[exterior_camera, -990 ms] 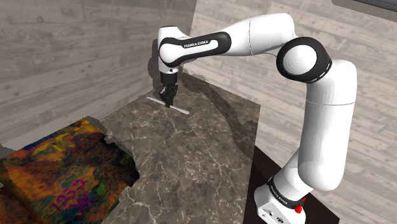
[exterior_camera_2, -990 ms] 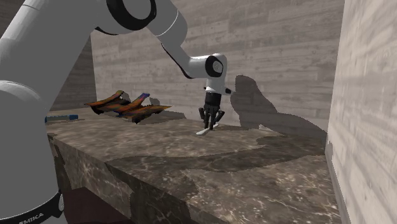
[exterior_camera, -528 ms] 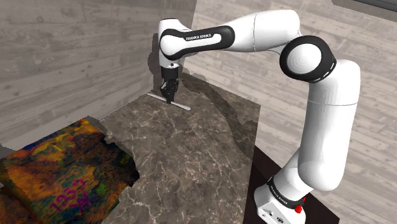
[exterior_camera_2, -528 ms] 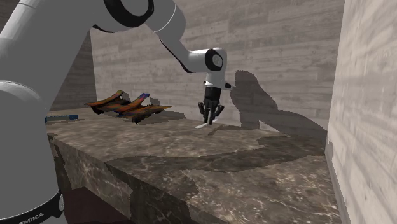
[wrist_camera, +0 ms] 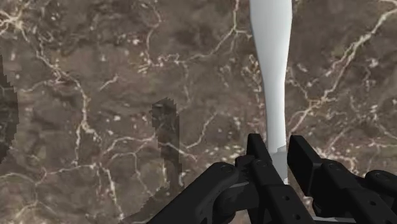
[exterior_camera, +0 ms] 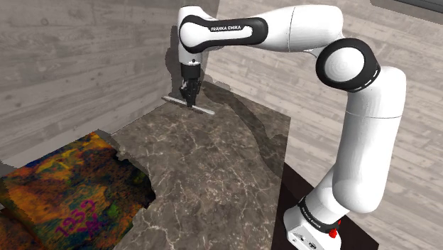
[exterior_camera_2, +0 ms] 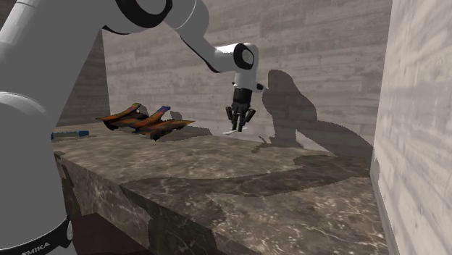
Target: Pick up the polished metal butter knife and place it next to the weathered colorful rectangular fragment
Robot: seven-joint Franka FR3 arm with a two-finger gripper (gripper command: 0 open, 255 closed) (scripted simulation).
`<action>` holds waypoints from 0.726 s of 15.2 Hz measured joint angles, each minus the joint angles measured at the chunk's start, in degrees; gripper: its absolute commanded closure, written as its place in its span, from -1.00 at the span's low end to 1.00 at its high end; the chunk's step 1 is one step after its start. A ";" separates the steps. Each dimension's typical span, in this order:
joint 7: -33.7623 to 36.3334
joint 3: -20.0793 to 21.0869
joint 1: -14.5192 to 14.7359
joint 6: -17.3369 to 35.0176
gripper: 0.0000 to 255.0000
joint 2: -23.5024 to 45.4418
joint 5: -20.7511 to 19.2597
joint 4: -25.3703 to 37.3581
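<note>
Currently the gripper [exterior_camera: 189, 100] pinches the pale butter knife [exterior_camera: 206, 109] between its fingers. The knife hangs roughly level, clear of the veined brown marble surface [exterior_camera: 213, 170], above its far corner. Lettering on the arm [exterior_camera: 228, 28] reads "FRANKA EMIKA". The colourful fragment [exterior_camera: 64, 192] lies well apart at the opposite end, with purple numerals starting "19", the rest unclear.

1. shoulder view: high, beside and behind the stand [exterior_camera: 292, 186], looking down and left over the marble counter [exterior_camera: 206, 177].
2. second exterior view: low, close behind the arm [exterior_camera_2: 43, 109], about counter height, facing the plank wall [exterior_camera_2: 326, 58].
3. wrist view: on the hand, aimed down, close over the counter.
4. shared: counter, gripper [exterior_camera: 189, 101], butter knife [exterior_camera: 206, 110]; both exterior views also catch the colourful fragment [exterior_camera: 64, 185].
</note>
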 measured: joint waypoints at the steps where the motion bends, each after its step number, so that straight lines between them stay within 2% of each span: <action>1: -0.03 0.00 0.04 -0.79 1.00 0.16 -0.02 0.97; 11: -0.09 0.15 0.25 -8.08 1.00 -0.69 0.18 7.43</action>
